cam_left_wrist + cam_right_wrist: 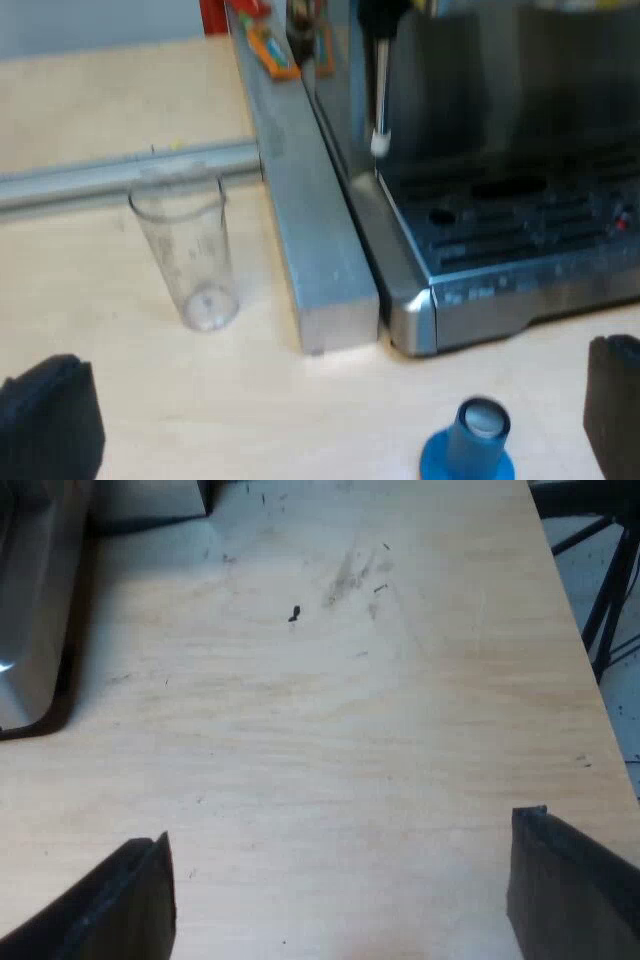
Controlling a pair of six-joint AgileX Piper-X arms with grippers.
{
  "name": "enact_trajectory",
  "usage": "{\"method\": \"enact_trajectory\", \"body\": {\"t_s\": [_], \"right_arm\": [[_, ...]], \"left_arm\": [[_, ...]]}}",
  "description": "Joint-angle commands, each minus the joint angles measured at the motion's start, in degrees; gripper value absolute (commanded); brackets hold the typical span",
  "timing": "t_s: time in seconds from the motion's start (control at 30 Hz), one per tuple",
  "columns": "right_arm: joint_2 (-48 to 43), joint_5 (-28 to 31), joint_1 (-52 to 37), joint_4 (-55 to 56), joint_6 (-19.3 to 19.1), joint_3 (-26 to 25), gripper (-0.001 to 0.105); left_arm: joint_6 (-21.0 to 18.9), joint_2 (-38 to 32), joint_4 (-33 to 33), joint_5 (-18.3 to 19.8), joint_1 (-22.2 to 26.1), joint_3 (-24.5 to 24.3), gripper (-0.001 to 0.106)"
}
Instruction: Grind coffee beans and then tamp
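Note:
My left gripper (330,420) hangs open above the wooden table, its two black fingers wide apart. Between them and a little ahead stands the blue tamper (468,445), upright with its pale top facing up. Beyond it is the espresso machine (500,200), its steel drip tray (520,225) and steam wand (380,90) facing me. A clear measuring glass (190,250) stands upright beside a metal block next to the machine. My right gripper (340,890) is open over bare wood, nothing between its fingers.
A long metal block (305,200) lies along the machine's side, with a metal rail (110,175) behind the glass. Small orange items (270,45) rest on the block's far end. Dark specks (294,613) dot the wood, and the table edge (575,630) runs past the right gripper.

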Motion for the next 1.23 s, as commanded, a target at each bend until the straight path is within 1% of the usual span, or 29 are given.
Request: {"method": "enact_trajectory", "body": {"t_s": [0.03, 0.13, 0.47, 0.6, 0.73, 0.8, 1.23], "right_arm": [[-2.55, -0.52, -0.06, -0.34, -0.1, -0.22, 0.07], [-2.55, -0.52, -0.06, -0.34, -0.1, -0.22, 0.07], [-2.55, -0.52, -0.06, -0.34, -0.1, -0.22, 0.07], [-2.55, -0.52, -0.06, -0.34, -0.1, -0.22, 0.07], [-2.55, -0.52, -0.06, -0.34, -0.1, -0.22, 0.07], [-2.55, -0.52, -0.06, -0.34, -0.1, -0.22, 0.07], [-2.55, -0.52, -0.06, -0.34, -0.1, -0.22, 0.07]], "left_arm": [[0.03, -8.0, -1.18, -0.5, -0.08, 1.39, 0.105], [0.99, -8.0, -1.98, -0.5, -0.08, 1.82, 0.105], [0.99, -8.0, -2.64, -0.5, -0.08, 2.04, 0.105], [0.99, -8.0, -3.89, -0.5, -1.56, 2.85, 0.105], [0.99, -8.0, -3.87, -0.5, -3.63, 2.83, 0.105], [0.99, -8.0, -3.87, -0.5, -3.91, 2.83, 0.105], [0.99, -8.0, -3.87, -0.5, -3.91, 2.83, 0.105]]}}
